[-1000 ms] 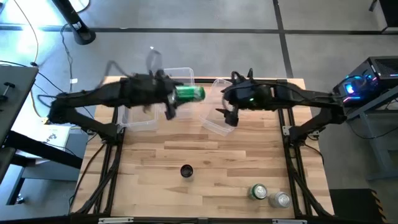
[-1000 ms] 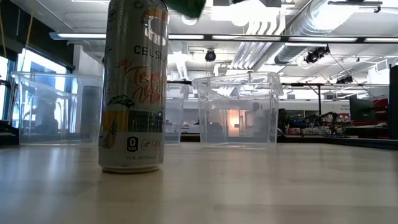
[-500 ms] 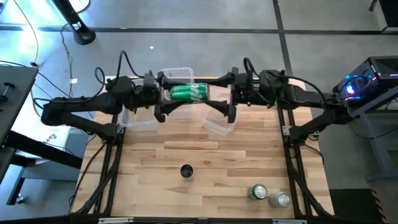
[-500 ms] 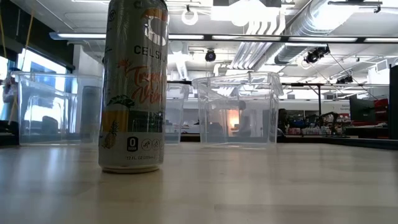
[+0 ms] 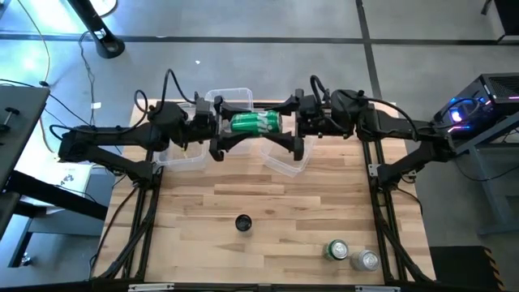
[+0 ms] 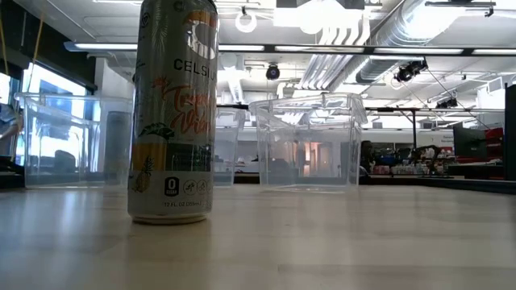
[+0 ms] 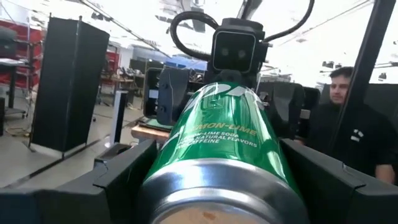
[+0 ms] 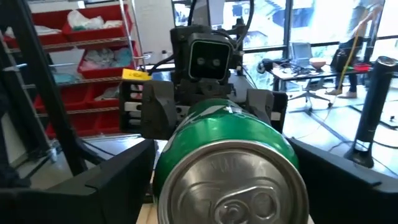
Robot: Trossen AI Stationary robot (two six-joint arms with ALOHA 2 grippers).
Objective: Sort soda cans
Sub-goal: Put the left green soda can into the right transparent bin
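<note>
Green soda can [image 5: 256,122] is held lying on its side in the air above the clear bins [image 5: 285,165] at the table's far edge, gripped at one end: the left gripper [image 5: 217,130] is closed on its plain base end, the right gripper [image 5: 297,128] still open around its pull-tab end. White lettering is seen along its glossy green side. On the wooden table [image 5: 284,207] a tall silver-and-orange can [image 6: 173,113] stands upright, and another green can [image 5: 337,250] touches a silver can [image 5: 366,260] near the front edge.
</note>
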